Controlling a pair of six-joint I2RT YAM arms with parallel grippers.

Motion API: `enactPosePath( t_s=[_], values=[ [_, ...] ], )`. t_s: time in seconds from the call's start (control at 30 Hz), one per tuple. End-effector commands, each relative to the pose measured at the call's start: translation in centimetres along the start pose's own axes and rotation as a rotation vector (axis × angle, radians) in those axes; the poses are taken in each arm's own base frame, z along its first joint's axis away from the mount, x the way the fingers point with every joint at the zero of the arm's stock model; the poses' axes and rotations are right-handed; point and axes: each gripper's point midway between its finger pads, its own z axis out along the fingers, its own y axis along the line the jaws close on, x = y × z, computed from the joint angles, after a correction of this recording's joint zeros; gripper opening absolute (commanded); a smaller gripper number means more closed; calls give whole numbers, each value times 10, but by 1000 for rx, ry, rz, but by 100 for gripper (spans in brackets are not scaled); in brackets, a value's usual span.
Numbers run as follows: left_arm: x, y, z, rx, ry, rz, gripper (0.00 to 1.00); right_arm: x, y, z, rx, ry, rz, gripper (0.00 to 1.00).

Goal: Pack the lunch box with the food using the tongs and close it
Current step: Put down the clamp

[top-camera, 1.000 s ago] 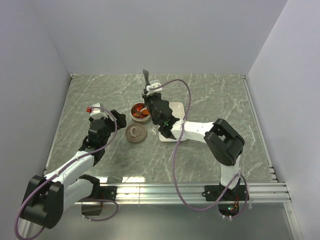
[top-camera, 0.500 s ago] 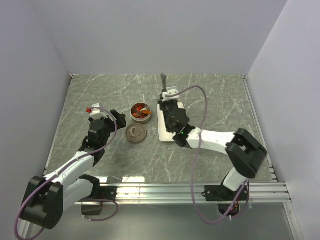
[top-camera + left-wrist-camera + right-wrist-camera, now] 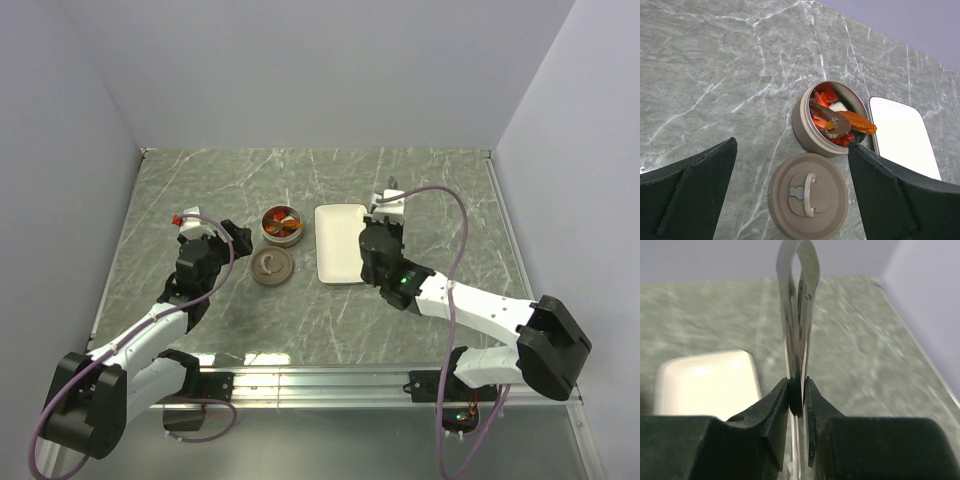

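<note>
The round lunch box [image 3: 282, 227] stands uncovered left of the plate, with red and orange food [image 3: 834, 117] piled inside it; one orange piece [image 3: 858, 121] pokes over its rim. Its brown lid [image 3: 808, 194] with a small curved handle lies flat on the table just in front of it. My left gripper [image 3: 795, 197] hovers open to the left of the lid, touching nothing. Right of the plate, my right gripper [image 3: 798, 392] is shut on the thin metal tongs [image 3: 798, 305], whose joined loop end points away from the wrist; their tips are hidden.
A bare white rectangular plate [image 3: 340, 243] lies between the lunch box and my right arm. Grey walls close in the marble table on three sides, and a metal rail [image 3: 505, 225] runs along its right edge. A pink cable [image 3: 455, 225] loops over my right arm.
My right arm has swung right with the tongs, from over the lunch box, across the plate, to its right side. The left arm has stayed still.
</note>
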Motion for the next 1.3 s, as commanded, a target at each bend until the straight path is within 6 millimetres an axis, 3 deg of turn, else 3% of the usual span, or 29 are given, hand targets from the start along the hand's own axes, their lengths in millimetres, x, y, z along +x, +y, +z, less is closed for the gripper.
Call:
enactPosePath(
  t_s=[0.0,0.03,0.07,0.2,0.23,0.4,0.6,0.7,0.8,0.97,1.27],
  values=[
    [-11,-9,0,41,-34,-11,99,26,-50,-9,234,105,-30,23],
    [-11,-11,1,45,-33,-9,99,22,-52,-9,251,113,-31,23],
    [-12,-11,1,45,-33,-10,99,29,-62,-9,278,145,-90,23],
    [-11,-12,4,47,-24,1,99,48,-68,5,277,260,-134,23],
    [-11,-12,5,46,-23,3,99,63,-60,9,226,322,-149,23],
    [-13,-14,8,51,-25,8,99,115,-58,32,181,514,-196,22],
    [-12,-15,14,46,-16,24,99,148,-36,57,106,631,-237,21],
    [-13,-15,17,42,-15,26,99,168,-35,65,99,693,-251,22],
    [-12,-14,21,31,-11,34,99,174,-25,74,58,729,-247,26],
    [-10,-14,25,28,0,41,100,179,-23,77,53,759,-246,47],
    [-12,-14,23,26,-5,38,99,176,-25,78,35,757,-204,62]
  ],
)
